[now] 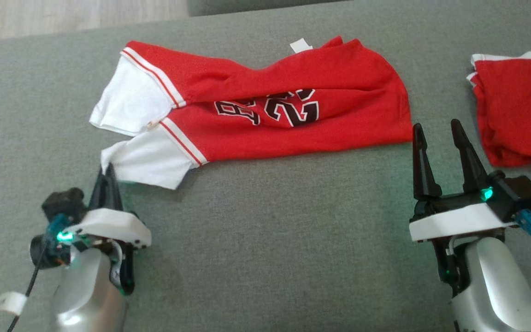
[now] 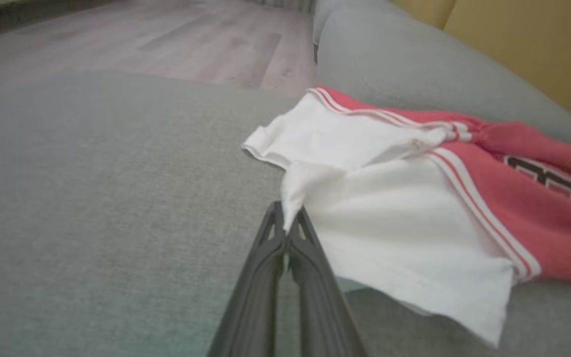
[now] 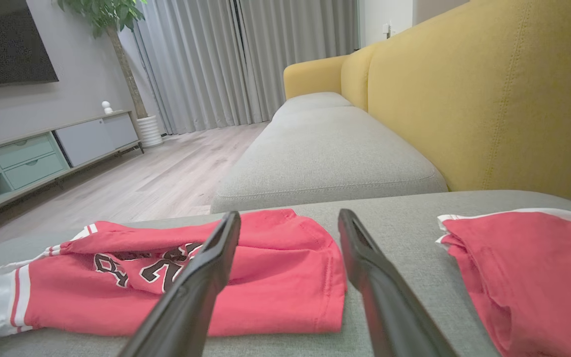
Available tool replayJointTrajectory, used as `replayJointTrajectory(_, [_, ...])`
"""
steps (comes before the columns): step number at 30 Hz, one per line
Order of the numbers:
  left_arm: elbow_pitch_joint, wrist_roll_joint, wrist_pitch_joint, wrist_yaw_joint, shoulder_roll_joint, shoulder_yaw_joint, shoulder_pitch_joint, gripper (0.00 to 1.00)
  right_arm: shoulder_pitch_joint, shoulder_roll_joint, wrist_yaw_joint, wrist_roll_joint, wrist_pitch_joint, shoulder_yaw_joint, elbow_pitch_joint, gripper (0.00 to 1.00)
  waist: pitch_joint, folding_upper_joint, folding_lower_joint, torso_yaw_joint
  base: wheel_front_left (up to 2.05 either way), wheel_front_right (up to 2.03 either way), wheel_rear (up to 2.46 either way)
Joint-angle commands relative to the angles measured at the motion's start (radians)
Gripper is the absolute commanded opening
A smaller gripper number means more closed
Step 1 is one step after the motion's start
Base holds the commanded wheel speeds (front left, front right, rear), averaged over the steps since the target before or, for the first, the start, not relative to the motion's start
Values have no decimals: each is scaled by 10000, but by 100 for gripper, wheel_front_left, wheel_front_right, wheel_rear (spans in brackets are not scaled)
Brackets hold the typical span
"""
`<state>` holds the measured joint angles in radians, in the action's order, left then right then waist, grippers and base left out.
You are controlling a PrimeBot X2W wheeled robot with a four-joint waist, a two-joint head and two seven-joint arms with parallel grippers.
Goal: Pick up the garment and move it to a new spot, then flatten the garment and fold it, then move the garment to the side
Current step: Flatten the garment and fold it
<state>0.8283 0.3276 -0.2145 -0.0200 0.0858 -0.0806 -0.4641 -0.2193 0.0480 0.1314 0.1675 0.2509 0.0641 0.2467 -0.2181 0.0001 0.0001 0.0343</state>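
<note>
Left hand pinches crumpled red garment.

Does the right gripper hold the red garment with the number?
No, the right gripper stands open beside the garment, with nothing between its jaws.

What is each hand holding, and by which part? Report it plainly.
The left hand is shut on the garment, pinching the tip of its white corner. The right hand is open and holds nothing.
</note>
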Motion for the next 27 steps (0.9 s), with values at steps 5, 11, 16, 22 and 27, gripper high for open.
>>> replayJointTrajectory(5, [-1006, 240, -441, 39, 226, 816, -43, 0, -195, 22, -7, 8, 109, 217, -186, 100, 329, -1, -1, -256, 0, 0, 0])
replayJointTrajectory(11, [-3409, 29, -469, 62, 151, 1691, 795, 0, -78, 22, -7, -7, 109, 134, -115, 100, 715, -1, -1, -539, 0, 0, 0])
replayJointTrajectory(16, [-5209, -383, -471, 42, -95, 2413, 1835, 0, 94, 22, -7, 17, 109, 155, 0, 100, 1117, -1, -1, -797, 0, 0, 0])
replayJointTrajectory(22, [-4760, -867, -472, 215, -227, 2138, 2664, 0, 184, 22, -7, 112, 109, 239, 84, 100, 1336, -1, -1, -1018, 0, 0, 0])
replayJointTrajectory(27, [-3934, -912, -253, 346, -289, 1888, 3106, 0, 233, 22, -7, 177, 109, 327, 147, 100, 1399, -1, -1, -1048, 0, 0, 0])
